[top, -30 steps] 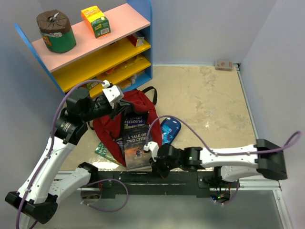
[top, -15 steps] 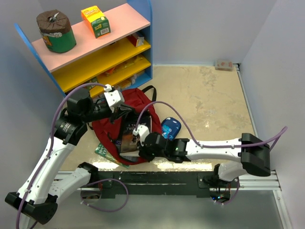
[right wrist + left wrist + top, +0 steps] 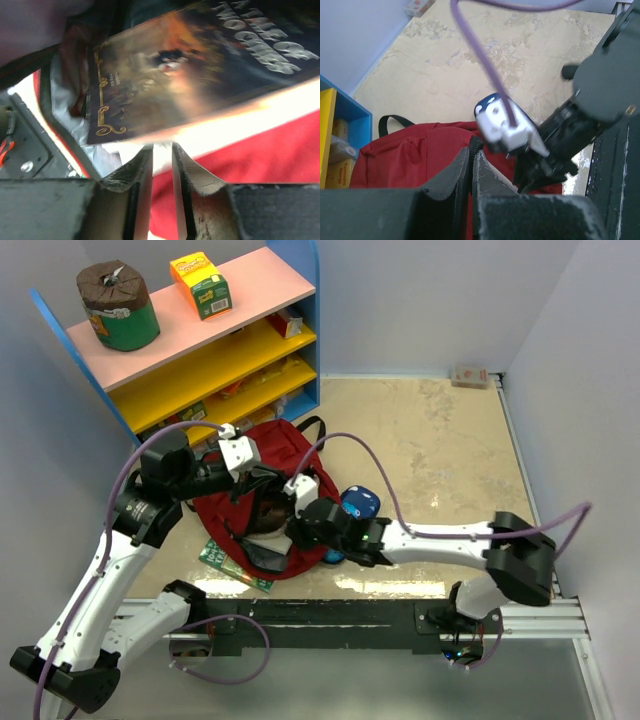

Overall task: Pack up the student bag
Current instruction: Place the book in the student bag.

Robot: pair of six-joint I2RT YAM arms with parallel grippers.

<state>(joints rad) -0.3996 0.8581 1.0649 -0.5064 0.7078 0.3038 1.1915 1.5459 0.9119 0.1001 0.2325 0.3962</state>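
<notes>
the red backpack (image 3: 290, 445) lies on the counter (image 3: 430, 440) before the shelf (image 3: 200, 360), mouth open, a book (image 3: 190, 75) partly inside. left fingers (image 3: 466, 164) clench its zipper rim. right fingers (image 3: 148, 156) stand slightly parted, released, at the book's edge.

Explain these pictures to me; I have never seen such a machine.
These are two robot arms bolted to a table. The wide picture looks down from above; the other two come from a camera on each wrist, with that arm's fingers at the bottom. On the table lie a red backpack, a blue pencil case and a green book poking out from under the backpack; a coloured shelf stands behind. The left gripper is pinched shut on the backpack's rim. The right gripper, jaws slightly apart, sits at the page edge of a dark book lying in the backpack's opening.
</notes>
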